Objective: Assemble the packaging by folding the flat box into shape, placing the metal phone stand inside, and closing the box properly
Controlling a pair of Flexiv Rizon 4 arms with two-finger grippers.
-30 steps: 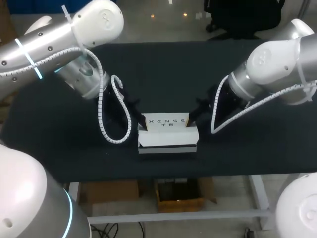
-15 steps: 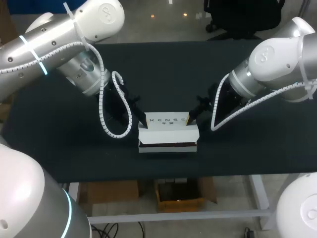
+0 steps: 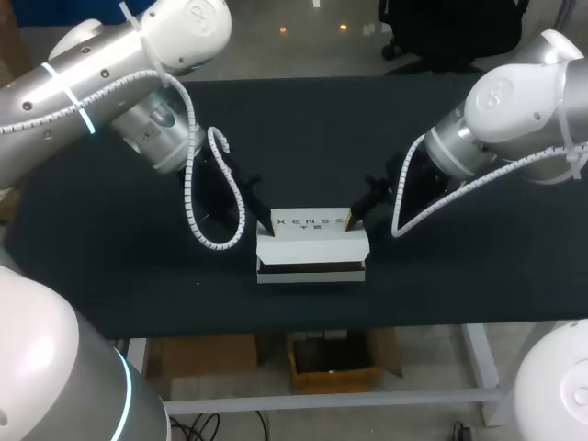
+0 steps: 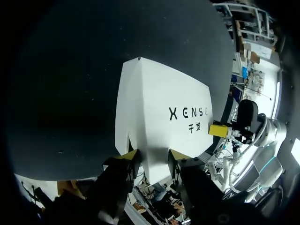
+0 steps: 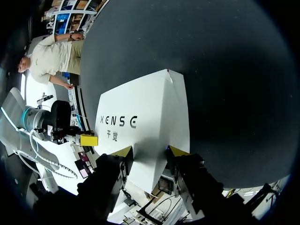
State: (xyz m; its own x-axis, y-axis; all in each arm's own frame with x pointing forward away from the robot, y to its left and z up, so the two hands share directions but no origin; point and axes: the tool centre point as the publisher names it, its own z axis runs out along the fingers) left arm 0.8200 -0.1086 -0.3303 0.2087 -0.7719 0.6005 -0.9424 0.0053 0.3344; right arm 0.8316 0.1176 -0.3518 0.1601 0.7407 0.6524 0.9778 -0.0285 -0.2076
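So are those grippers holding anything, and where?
Yes: the white box. The left gripper and right gripper each pinch one end of its raised lid flap.

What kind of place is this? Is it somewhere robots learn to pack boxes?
Probably a robot lab or practice bench: a left arm and a right arm lean over a black table, both meeting at one white box.

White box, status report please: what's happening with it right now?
Left gripper and right gripper each clamped on one end of the lid. Box mid-table, lid ajar. No obstruction seen.
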